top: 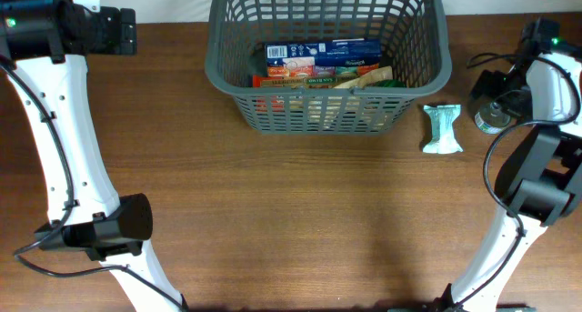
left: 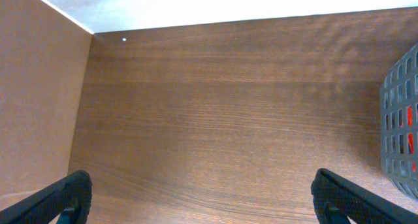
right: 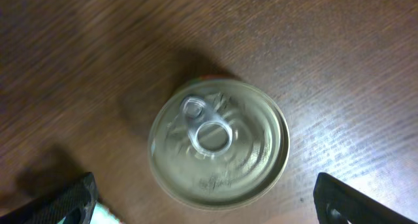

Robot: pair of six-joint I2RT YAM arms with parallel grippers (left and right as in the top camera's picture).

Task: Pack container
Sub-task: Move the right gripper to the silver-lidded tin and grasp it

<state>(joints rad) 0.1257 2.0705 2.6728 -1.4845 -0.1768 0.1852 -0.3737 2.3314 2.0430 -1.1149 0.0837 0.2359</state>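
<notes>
Container: dark grey slotted plastic basket, at 12 o'clock on the brown wooden table.
Done: blue cardboard box and red, orange and green flat packets lie inside the basket.
Left: pale green wrapped packet lies on the table at 4 o'clock of the basket. The round metal ring-pull can stands at 3 o'clock of that packet.
Progress: judged past halfway, with two items outside.
Right gripper: fingers spread wide above the can, grasping nothing.
Left gripper: released, over bare table at 9 o'clock of the basket.
Hard to tell: package print is unreadable. The basket's lower layer shows only through the slots. The can's side is partly hidden. In the overhead view the right arm partly covers the can.
</notes>
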